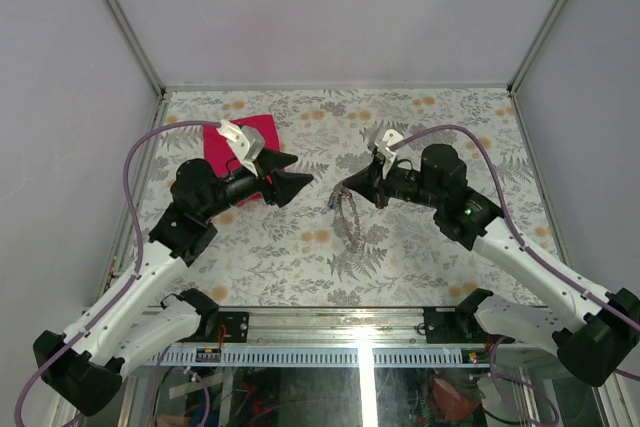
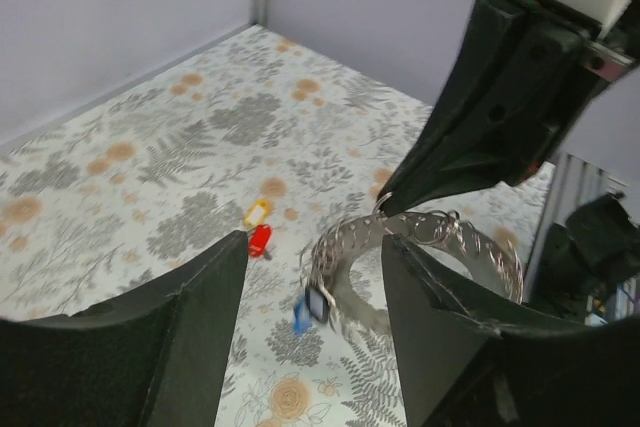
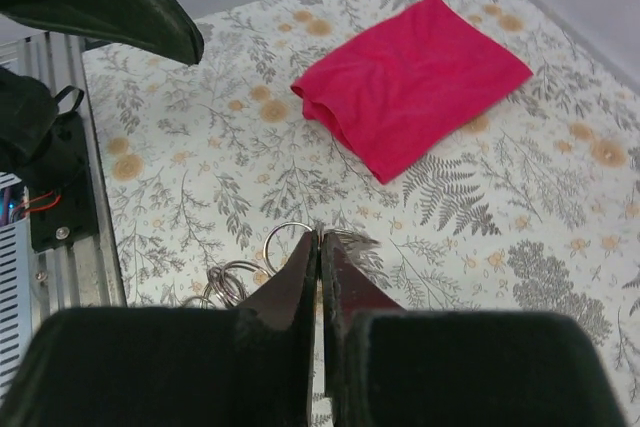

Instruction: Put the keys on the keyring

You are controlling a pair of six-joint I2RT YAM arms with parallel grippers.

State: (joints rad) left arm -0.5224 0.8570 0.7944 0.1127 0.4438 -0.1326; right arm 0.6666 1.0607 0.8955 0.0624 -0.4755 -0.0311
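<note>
While the keys point(image 2: 259, 238) lie loose on the table point(image 2: 120, 177) — keyring point(image 2: 440, 231) nearby.

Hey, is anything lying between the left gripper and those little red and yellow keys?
Nothing visible does. The keys lie on the table well beyond and below the open left gripper. The keyring, pinched by the shut right gripper, sits to their right in the left wrist view, off that path.

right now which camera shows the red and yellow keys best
The left wrist view: the keys lie in plain sight on the table, left of the keyring. The top view and right wrist view show nothing I can identify as them.
</note>
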